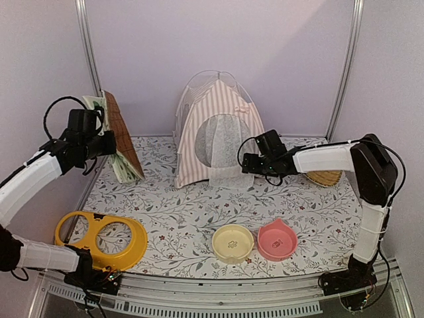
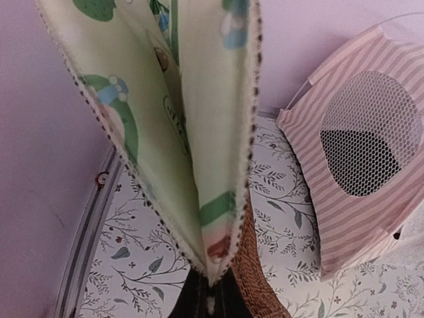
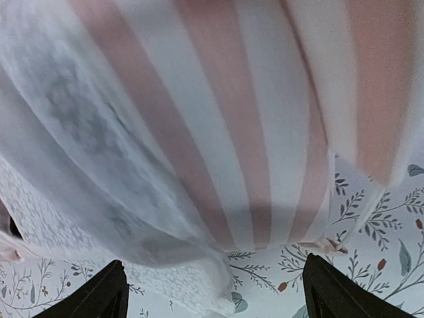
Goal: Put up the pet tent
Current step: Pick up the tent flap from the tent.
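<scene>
The pet tent (image 1: pixel 215 126), pink-and-white striped with a white mesh door, stands upright at the back centre of the floral cloth. My right gripper (image 1: pixel 246 162) is open at the tent's front right corner. In the right wrist view its fingers (image 3: pixel 109 291) straddle the striped wall (image 3: pixel 265 132) and the hanging mesh flap without gripping either. My left gripper (image 1: pixel 106 142) is shut on a folded mat (image 1: pixel 122 142), brown quilted outside and green printed inside, held upright at the left rear. In the left wrist view the mat (image 2: pixel 199 132) rises from the gripper (image 2: pixel 212 301), with the tent (image 2: pixel 358 199) to its right.
A yellow two-hole bowl holder (image 1: pixel 101 238) lies front left. A cream bowl (image 1: pixel 232 243) and a pink bowl (image 1: pixel 277 240) sit near the front centre. A woven tan item (image 1: pixel 324 177) lies behind my right forearm. Metal frame posts stand at both rear corners.
</scene>
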Robot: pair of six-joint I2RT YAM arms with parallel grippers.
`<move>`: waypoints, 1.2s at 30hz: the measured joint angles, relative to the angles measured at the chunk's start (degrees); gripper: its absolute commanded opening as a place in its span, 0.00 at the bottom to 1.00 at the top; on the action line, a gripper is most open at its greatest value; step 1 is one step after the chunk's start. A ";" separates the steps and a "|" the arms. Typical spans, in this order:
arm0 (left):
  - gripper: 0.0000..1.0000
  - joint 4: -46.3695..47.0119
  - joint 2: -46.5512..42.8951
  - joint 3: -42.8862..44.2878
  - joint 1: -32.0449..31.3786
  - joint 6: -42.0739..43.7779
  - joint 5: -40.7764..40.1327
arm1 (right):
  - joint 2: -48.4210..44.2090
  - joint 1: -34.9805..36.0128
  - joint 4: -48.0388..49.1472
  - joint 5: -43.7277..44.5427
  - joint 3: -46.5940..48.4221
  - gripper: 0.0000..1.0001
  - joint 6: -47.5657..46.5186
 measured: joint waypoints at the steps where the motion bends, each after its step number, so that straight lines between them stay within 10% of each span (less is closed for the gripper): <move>1: 0.00 1.70 2.62 -0.02 0.28 0.59 2.19 | -1.62 -0.55 0.24 0.35 -0.74 0.93 -0.44; 11: 0.00 11.41 21.70 4.20 -2.73 5.44 18.95 | -6.36 6.78 11.30 0.28 -0.94 0.97 -6.01; 28: 0.00 12.85 22.67 5.92 -7.39 9.01 23.89 | 13.49 6.16 19.06 8.72 13.68 0.96 -12.70; 32: 0.00 11.67 21.86 5.92 -7.39 9.25 23.96 | 16.11 6.16 19.02 9.51 14.60 0.74 -12.72; 36: 0.00 8.98 19.32 5.92 -7.41 9.44 23.96 | 17.00 6.16 17.94 9.57 15.56 0.20 -13.07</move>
